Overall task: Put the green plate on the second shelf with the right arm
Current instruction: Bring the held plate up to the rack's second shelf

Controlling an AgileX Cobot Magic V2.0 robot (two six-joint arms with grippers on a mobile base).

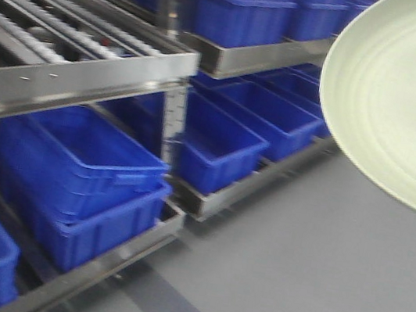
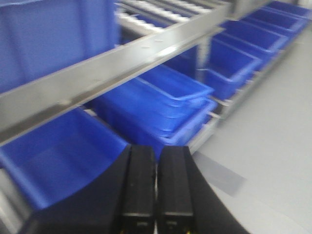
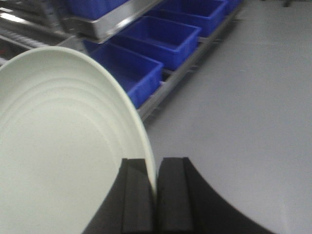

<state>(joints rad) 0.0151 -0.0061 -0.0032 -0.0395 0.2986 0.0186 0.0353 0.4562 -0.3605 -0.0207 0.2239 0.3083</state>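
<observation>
Evidently the green plate (image 3: pixel 63 146) is rim-clamped by the right tool (image 3: pixel 156 195), clear of the roller shelf (image 1: pixel 88 66) for placing; the left tool (image 2: pixel 156 190) is pressed together.

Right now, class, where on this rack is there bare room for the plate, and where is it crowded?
Bare: the roller shelf behind its steel front rail, left of the upright post. Also the grey floor. Crowded: blue bins fill the bottom shelf.
</observation>
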